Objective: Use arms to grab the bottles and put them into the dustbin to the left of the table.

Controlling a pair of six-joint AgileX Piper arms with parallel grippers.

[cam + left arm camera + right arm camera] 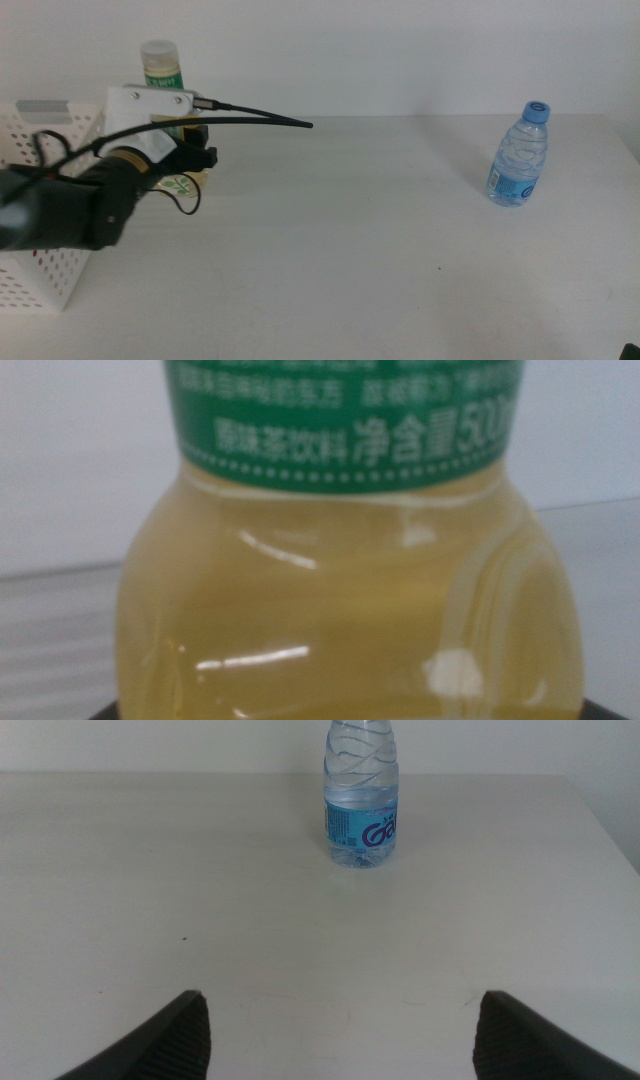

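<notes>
The yellow bottle (163, 75) is held upright in the left tool (190, 150), close beside the white basket (40, 285), cap up, long axis vertical; its body fills the left wrist view. Something red shows inside the basket. The right tool (340, 1035) waits spread wide, facing the water bottle (521, 155), which stands upright far right on the table (360, 260), still to be fetched.

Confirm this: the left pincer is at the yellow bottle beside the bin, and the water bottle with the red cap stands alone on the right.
Wrong on the cap only. The middle view shows the water bottle with a blue cap, not red. The rest holds: the left pincer is at the yellow bottle beside the bin, and the water bottle stands alone on the right.
</notes>
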